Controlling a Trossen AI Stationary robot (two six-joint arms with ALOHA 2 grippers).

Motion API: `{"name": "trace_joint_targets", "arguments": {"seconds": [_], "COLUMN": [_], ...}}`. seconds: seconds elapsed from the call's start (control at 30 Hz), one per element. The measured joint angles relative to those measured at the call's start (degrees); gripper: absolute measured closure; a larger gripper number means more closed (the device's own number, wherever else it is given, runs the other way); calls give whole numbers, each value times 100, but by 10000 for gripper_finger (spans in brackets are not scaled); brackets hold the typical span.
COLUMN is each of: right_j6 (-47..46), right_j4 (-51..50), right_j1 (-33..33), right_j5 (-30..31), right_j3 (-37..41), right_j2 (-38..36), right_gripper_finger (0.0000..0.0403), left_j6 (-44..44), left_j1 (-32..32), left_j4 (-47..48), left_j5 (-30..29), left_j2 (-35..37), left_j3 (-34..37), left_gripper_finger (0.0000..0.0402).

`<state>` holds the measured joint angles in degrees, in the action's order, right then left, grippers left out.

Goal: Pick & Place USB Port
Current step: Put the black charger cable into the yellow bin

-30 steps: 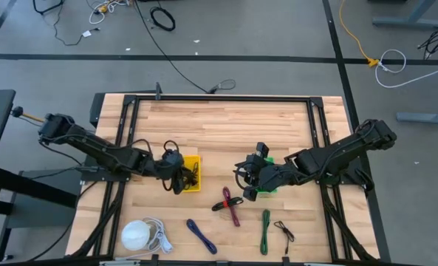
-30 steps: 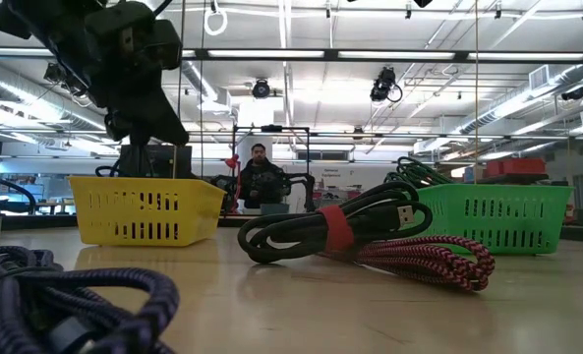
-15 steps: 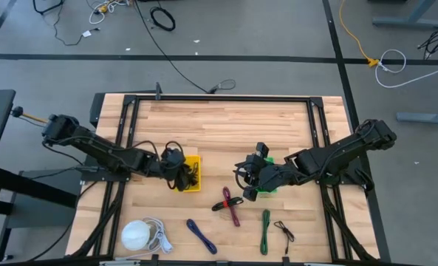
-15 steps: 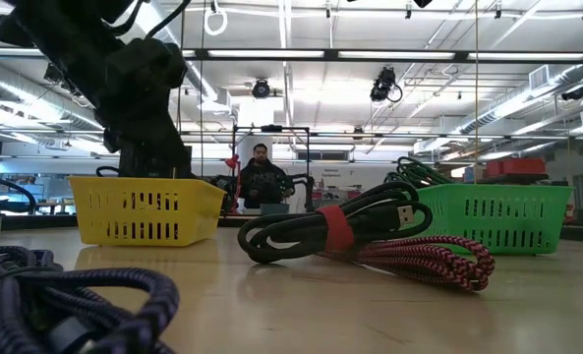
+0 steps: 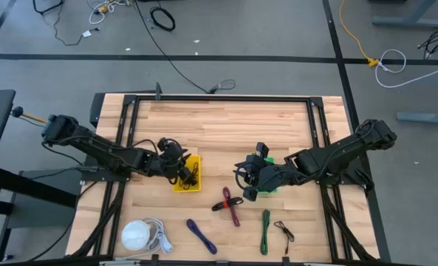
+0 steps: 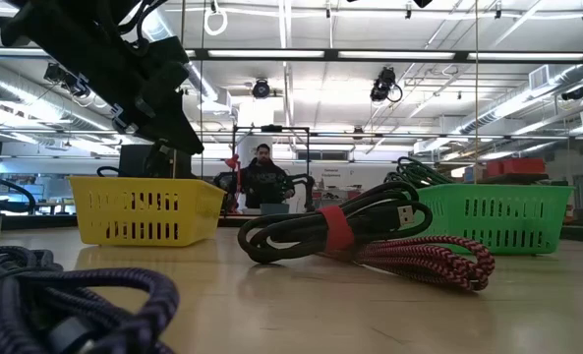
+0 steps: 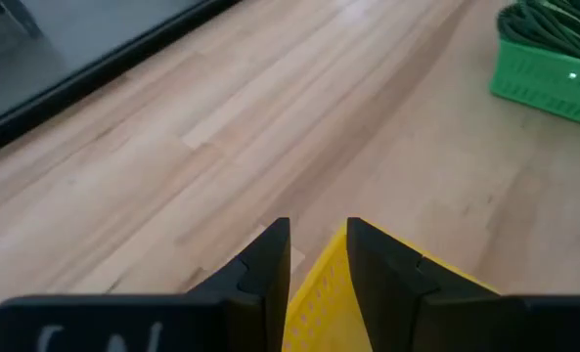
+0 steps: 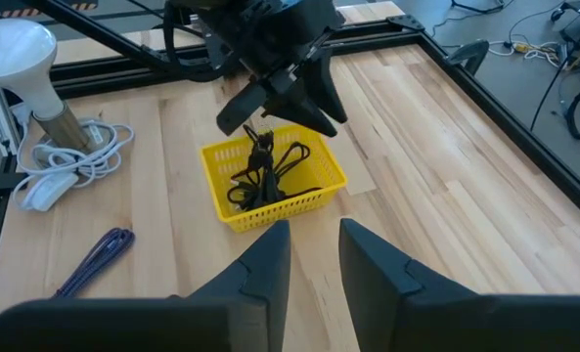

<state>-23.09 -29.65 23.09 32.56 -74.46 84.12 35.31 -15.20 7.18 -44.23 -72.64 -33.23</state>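
Black USB cable (image 8: pixel 270 176) lies coiled inside the yellow basket (image 8: pixel 321 193), left of centre in the overhead frame, on my wooden bench (image 5: pixel 226 125). My left tool (image 8: pixel 288 95) hangs just above the basket's rim, fingers spread a little and holding nothing. My right tool (image 8: pixel 314 256) waits at mid-frame beside the green basket (image 7: pixel 554 73), its fingers parted by a narrow gap, nothing between them. Red and black cables (image 6: pixel 370 236) lie in the lower middle.

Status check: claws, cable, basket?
Left claw open above yellow basket. Black cable lies inside basket. Right claw empty, apart, near green basket. Nothing blocking.
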Motion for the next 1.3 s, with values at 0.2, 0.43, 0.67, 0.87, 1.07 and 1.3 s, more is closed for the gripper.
{"name": "trace_joint_targets", "arguments": {"seconds": [0.2,0.43,0.67,0.87,1.07,1.3], "right_j6": [0,-347,-368,-443,-663,-645], "right_j4": [0,9,73,82,83,15], "right_j1": [0,25,379,730,706,502], "right_j5": [-1,-544,-1365,-1425,-1410,-1405], "right_j3": [0,0,2,2,2,4], "right_j2": [0,98,631,1280,1880,2344], "right_gripper_finger": [312,312,312,312,302,254], "left_j6": [-166,-198,-491,-907,-1384,-1561], "left_j1": [-2,-2,-17,-86,-239,-345], "left_j4": [-3,-4,-21,-351,-1126,-1425], "left_j5": [-248,5,1165,1536,1577,1825], "left_j2": [0,0,1,2,2,4], "left_j3": [0,0,-2,-4,-4,-7], "left_gripper_finger": [291,291,291,291,291,291]}}
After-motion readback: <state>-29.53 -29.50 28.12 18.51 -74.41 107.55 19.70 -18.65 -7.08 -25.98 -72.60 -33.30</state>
